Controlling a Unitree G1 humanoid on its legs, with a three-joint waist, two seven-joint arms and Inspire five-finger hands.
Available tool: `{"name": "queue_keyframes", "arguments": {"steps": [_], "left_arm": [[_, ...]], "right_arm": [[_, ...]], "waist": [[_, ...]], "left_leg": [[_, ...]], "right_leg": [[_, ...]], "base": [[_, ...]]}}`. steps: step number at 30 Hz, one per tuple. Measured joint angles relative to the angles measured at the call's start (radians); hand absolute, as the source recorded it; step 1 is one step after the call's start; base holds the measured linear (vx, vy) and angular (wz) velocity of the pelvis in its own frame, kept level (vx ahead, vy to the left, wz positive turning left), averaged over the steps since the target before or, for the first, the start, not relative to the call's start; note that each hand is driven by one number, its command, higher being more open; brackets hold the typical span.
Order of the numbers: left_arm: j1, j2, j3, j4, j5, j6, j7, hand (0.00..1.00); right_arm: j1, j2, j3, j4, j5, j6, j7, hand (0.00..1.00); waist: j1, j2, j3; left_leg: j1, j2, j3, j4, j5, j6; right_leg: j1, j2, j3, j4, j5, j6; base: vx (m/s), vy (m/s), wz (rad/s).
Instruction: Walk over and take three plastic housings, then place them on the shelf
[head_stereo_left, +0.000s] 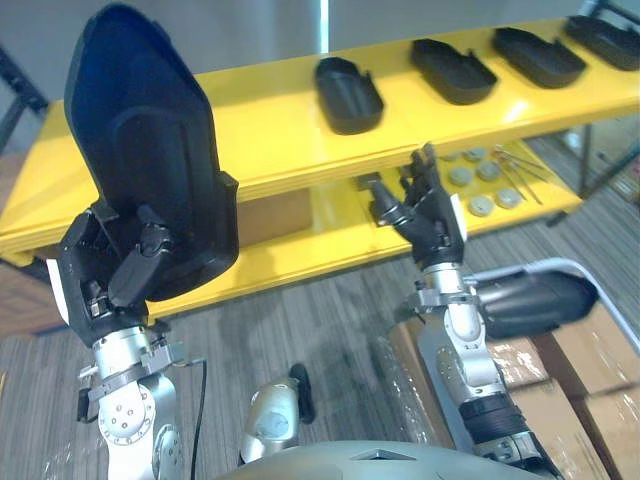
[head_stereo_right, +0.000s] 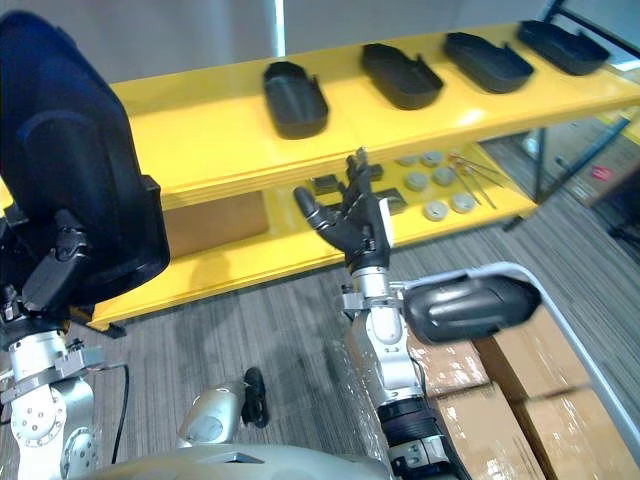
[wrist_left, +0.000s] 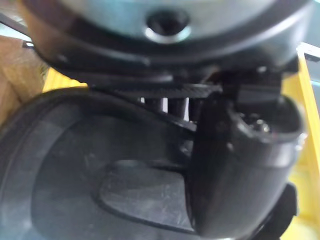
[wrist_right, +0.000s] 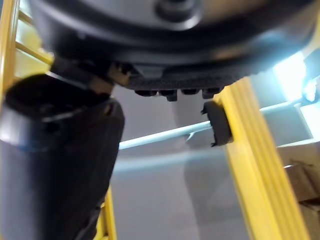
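Left hand (head_stereo_left: 115, 275) is raised at near left, fingers and thumb curled round the lower end of a black plastic housing (head_stereo_left: 150, 150). The housing stands upright, hollow side facing the camera, in front of the left end of the yellow shelf (head_stereo_left: 270, 130). In the left wrist view the thumb (wrist_left: 235, 165) lies across the housing's inner surface.

Right hand (head_stereo_left: 432, 215) is raised at centre right in front of the lower board (head_stereo_left: 330, 240). Its fingers are straight and spread, the thumb is out to the left, and it holds nothing.

The top board carries a row of four housings running rightward and farther: first (head_stereo_left: 349, 95), second (head_stereo_left: 453, 70), third (head_stereo_left: 538, 56), fourth (head_stereo_left: 605, 40). They lie apart from one another, open side up.

On the right part of the lower board are round grey discs (head_stereo_left: 482, 205) and thin metal rods (head_stereo_left: 520, 170).

At near right, a dark rounded shell (head_stereo_left: 530, 300) lies just beside the right forearm, above wrapped cardboard boxes (head_stereo_left: 590, 370).
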Motion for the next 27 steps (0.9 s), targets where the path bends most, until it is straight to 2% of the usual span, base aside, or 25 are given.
{"name": "queue_keyframes", "arguments": {"steps": [1,2,3,4,5,6,8,9,11,12,14,15,16,19,20,21,22,23,27], "left_arm": [[-0.011,0.011,0.007,0.000,-0.001,-0.001,-0.001,0.00],[-0.054,0.035,0.030,0.010,-0.007,-0.005,-0.001,0.00],[-0.071,0.036,0.041,0.018,-0.010,-0.005,0.000,0.00],[-0.102,0.036,0.054,0.026,-0.011,-0.005,0.004,0.00],[-0.124,0.037,0.053,0.026,-0.011,-0.006,0.006,0.00],[-0.160,0.040,0.042,0.033,-0.011,-0.019,0.007,0.00],[-0.194,0.044,0.012,0.041,-0.010,-0.025,0.009,0.00],[-0.192,0.048,-0.005,0.043,-0.006,-0.025,0.008,0.00],[-0.189,0.050,-0.007,0.052,-0.003,-0.024,0.003,0.00],[-0.189,0.051,-0.002,0.054,-0.004,-0.022,0.003,0.00],[-0.186,0.053,0.011,0.054,-0.008,-0.020,0.002,0.00],[-0.179,0.049,0.011,0.054,-0.010,-0.017,-0.001,0.00],[-0.166,0.044,0.011,0.053,-0.018,-0.017,-0.011,0.00],[-0.135,0.029,0.001,0.052,-0.044,-0.014,-0.054,0.00],[-0.137,0.024,-0.008,0.052,-0.044,-0.014,-0.059,0.00],[-0.138,0.018,-0.028,0.052,-0.047,-0.014,-0.071,0.00],[-0.140,0.017,-0.048,0.052,-0.047,-0.015,-0.079,0.00],[-0.144,0.017,-0.076,0.053,-0.045,-0.015,-0.083,0.00],[-0.151,0.019,-0.089,0.058,-0.044,-0.017,-0.083,0.00]], "right_arm": [[-0.005,0.001,-0.014,-0.011,0.006,-0.001,0.000,1.00],[-0.028,-0.009,-0.035,-0.039,0.006,-0.013,0.002,1.00],[-0.040,-0.018,-0.040,-0.044,0.004,-0.019,0.004,1.00],[-0.062,-0.029,-0.056,-0.060,0.004,-0.020,0.006,1.00],[-0.075,-0.035,-0.070,-0.071,0.004,-0.024,0.008,1.00],[-0.078,-0.047,-0.098,-0.102,0.004,-0.039,0.011,1.00],[-0.077,-0.055,-0.137,-0.154,0.002,-0.069,0.009,1.00],[-0.077,-0.055,-0.153,-0.178,0.002,-0.082,0.002,1.00],[-0.077,-0.055,-0.168,-0.190,0.002,-0.090,0.001,1.00],[-0.076,-0.056,-0.175,-0.188,0.003,-0.090,0.005,1.00],[-0.075,-0.056,-0.185,-0.184,0.005,-0.089,0.019,1.00],[-0.073,-0.057,-0.201,-0.181,0.005,-0.089,0.030,1.00],[-0.073,-0.056,-0.209,-0.173,0.005,-0.087,0.037,1.00],[-0.045,-0.057,-0.258,-0.169,0.003,-0.083,0.042,1.00],[-0.034,-0.059,-0.274,-0.169,0.002,-0.083,0.041,1.00],[-0.004,-0.059,-0.309,-0.169,0.002,-0.082,0.031,1.00],[0.020,-0.066,-0.338,-0.172,0.002,-0.082,0.022,1.00],[0.046,-0.086,-0.373,-0.172,0.006,-0.081,0.013,1.00],[0.053,-0.095,-0.413,-0.213,0.020,-0.077,0.021,1.00]], "waist": [[-0.006,-0.002,-0.003],[-0.019,-0.001,-0.002],[-0.021,0.001,-0.001],[-0.024,0.009,0.001],[-0.027,0.011,0.000],[-0.039,0.010,-0.001],[-0.076,0.009,-0.003],[-0.091,0.007,-0.005],[-0.096,0.000,-0.010],[-0.096,-0.010,-0.025],[-0.095,-0.021,-0.042],[-0.095,-0.017,-0.046],[-0.092,-0.005,-0.053],[-0.095,0.024,-0.071],[-0.099,0.028,-0.074],[-0.110,0.034,-0.077],[-0.132,0.040,-0.081],[-0.149,0.051,-0.088],[-0.177,0.050,-0.089]], "left_leg": [[0.008,-0.011,-0.024,-0.033,0.001,-0.005],[0.036,-0.030,-0.089,-0.114,0.014,0.006],[0.056,-0.038,-0.105,-0.149,0.020,0.014],[0.095,-0.045,-0.130,-0.207,0.033,0.016],[0.117,-0.050,-0.151,-0.231,0.044,0.009],[0.132,-0.064,-0.187,-0.247,0.051,0.010],[0.145,-0.084,-0.232,-0.256,0.054,0.010],[0.166,-0.094,-0.238,-0.268,0.062,0.006],[0.193,-0.106,-0.247,-0.269,0.058,0.000],[0.200,-0.111,-0.256,-0.265,0.049,-0.007],[0.204,-0.114,-0.261,-0.256,0.042,-0.018],[0.206,-0.108,-0.257,-0.241,0.027,-0.029],[0.204,-0.096,-0.250,-0.231,0.019,-0.036],[0.203,-0.065,-0.217,-0.227,-0.008,-0.055],[0.202,-0.054,-0.184,-0.226,-0.023,-0.053],[0.202,-0.010,-0.062,-0.193,-0.064,-0.053],[0.201,0.033,0.041,-0.159,-0.072,-0.054],[0.188,0.047,0.081,-0.136,-0.063,-0.056],[0.170,0.039,0.063,-0.083,-0.061,-0.052]], "right_leg": [[-0.022,0.002,0.063,0.035,0.013,0.015],[-0.101,0.049,0.171,0.146,-0.103,0.038],[-0.134,0.076,0.196,0.169,-0.154,0.030],[-0.183,0.139,0.228,0.156,-0.216,0.010],[-0.217,0.190,0.252,0.118,-0.237,-0.006],[-0.265,0.253,0.307,0.049,-0.249,-0.004],[-0.335,0.297,0.404,-0.023,-0.243,0.006],[-0.368,0.299,0.442,-0.048,-0.232,0.012],[-0.377,0.298,0.446,-0.096,-0.222,0.016],[-0.370,0.307,0.439,-0.161,-0.197,0.004],[-0.323,0.335,0.423,-0.291,-0.107,-0.016],[-0.271,0.357,0.414,-0.382,-0.002,0.006],[-0.250,0.378,0.410,-0.425,0.013,-0.001],[-0.213,0.412,0.395,-0.483,0.023,-0.009],[-0.207,0.414,0.386,-0.486,0.021,-0.012],[-0.194,0.415,0.363,-0.486,0.017,-0.019],[-0.185,0.415,0.343,-0.485,0.015,-0.021],[-0.188,0.411,0.337,-0.479,0.013,-0.022],[-0.191,0.395,0.345,-0.479,0.007,-0.016]], "base": [[0.12,0.160,1.18],[0.12,0.081,0.90],[0.13,0.044,0.90],[0.14,0.070,0.53],[0.18,0.088,0.76],[0.16,0.064,0.79],[0.21,0.028,1.12],[0.25,0.016,0.95],[0.29,-0.036,0.47],[0.35,-0.124,0.35],[0.29,-0.170,0.29],[0.23,-0.163,0.20],[0.22,-0.149,0.12],[0.16,-0.117,0.02],[0.12,-0.099,0.29],[0.13,-0.075,0.47],[0.15,-0.048,0.60],[0.14,0.012,0.43],[0.03,0.040,0.01]]}}
